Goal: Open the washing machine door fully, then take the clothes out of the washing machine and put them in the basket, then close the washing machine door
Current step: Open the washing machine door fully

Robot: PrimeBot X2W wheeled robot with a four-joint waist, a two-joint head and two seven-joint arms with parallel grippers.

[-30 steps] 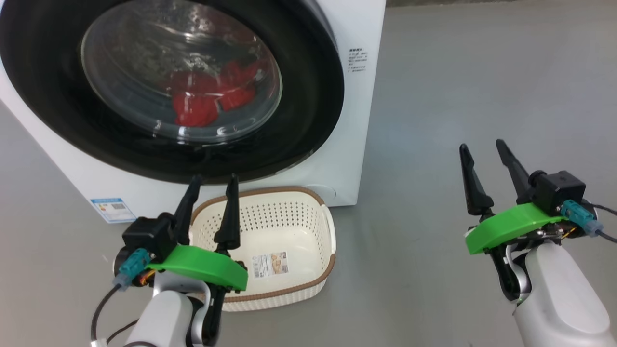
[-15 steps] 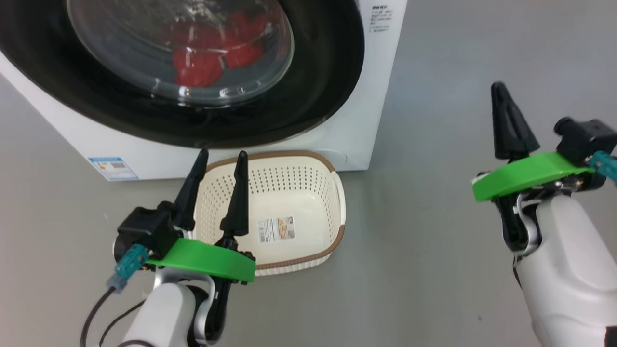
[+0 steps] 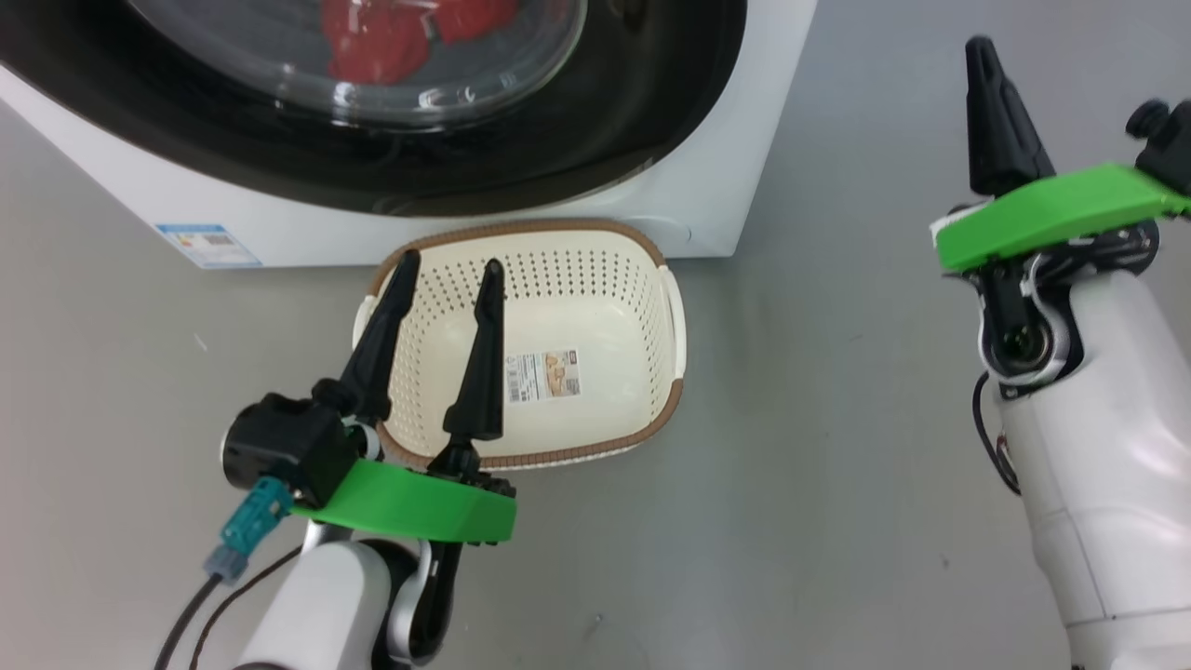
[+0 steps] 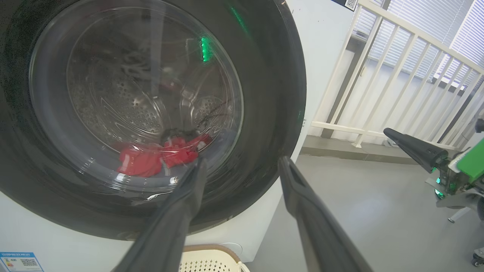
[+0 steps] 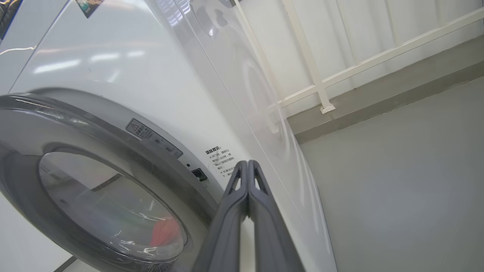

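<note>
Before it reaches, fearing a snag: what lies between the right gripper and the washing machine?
In the head view, only bare floor separates right gripper from washing machine.

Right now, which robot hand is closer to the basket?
Left. The left gripper hovers over the basket; the right gripper is far off to its right.

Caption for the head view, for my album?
Open left gripper hovers near the empty basket before the closed washing machine door; red clothes inside.

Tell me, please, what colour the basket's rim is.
Brown, with a woven look, above cream-white walls; the basket shows best in the head view.
</note>
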